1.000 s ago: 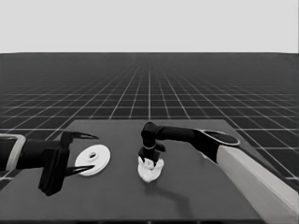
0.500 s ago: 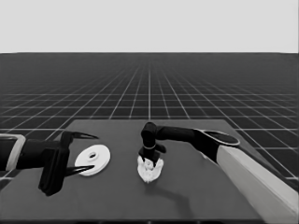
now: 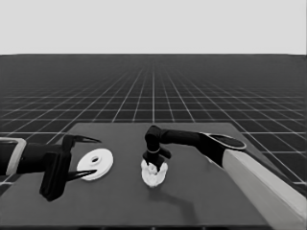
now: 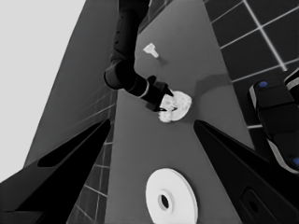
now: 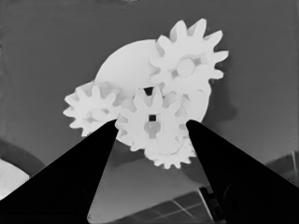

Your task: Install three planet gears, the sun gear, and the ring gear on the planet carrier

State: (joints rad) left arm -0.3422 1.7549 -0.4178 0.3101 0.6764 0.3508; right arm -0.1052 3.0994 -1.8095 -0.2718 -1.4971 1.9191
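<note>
the right gripper hangs over mid-table, its fingers spread either side of the centre gear, clamping it. the larger round part, flat and stepped, lies left under the parked left gripper, fingers apart. the smaller round part carries four toothed gears, three ringing the centre one. a thin white piece lies apart.
</note>
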